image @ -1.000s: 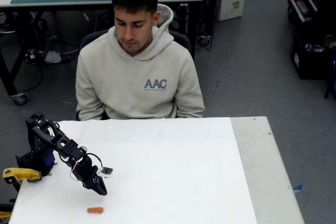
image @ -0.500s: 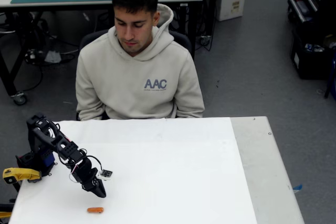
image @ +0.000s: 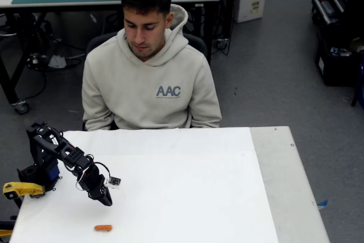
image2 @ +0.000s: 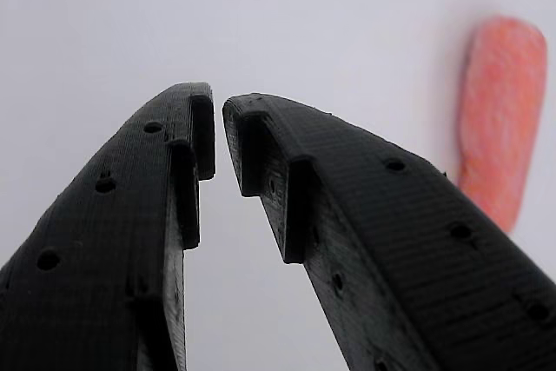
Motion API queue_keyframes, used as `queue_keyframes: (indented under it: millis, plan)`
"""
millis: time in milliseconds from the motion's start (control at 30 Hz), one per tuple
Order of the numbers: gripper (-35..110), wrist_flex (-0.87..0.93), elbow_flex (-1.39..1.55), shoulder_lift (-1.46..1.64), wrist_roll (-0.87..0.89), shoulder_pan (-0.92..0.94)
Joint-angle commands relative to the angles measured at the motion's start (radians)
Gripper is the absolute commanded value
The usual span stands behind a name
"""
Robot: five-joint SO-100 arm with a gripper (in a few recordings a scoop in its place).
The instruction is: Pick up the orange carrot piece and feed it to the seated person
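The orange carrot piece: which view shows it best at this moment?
The wrist view: the orange carrot piece shows large and close on the white surface, right of the gripper, partly behind one finger. The fixed view shows it as a tiny stick near the table's front edge, clear of the gripper.

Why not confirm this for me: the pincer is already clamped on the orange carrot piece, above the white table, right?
Not clamped. The wrist view shows the pincer nearly closed on nothing, with the orange carrot piece lying off to its right on the white table. The fixed view shows the piece apart from the pincer.
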Motion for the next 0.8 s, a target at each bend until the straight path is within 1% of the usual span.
queue_keyframes:
  millis: [0, 133, 267, 500, 767]
  plan:
    - [-2, 0.107, -0.123, 0.075, -0.009, -0.002]
    - [-2, 0.193, -0.172, 0.046, -0.02, -0.002]
    - [-2, 0.232, -0.212, 0.017, -0.021, 0.0]
    - [-2, 0.235, -0.299, -0.044, -0.023, 0.018]
    - [-2, 0.253, -0.344, -0.081, -0.025, 0.101]
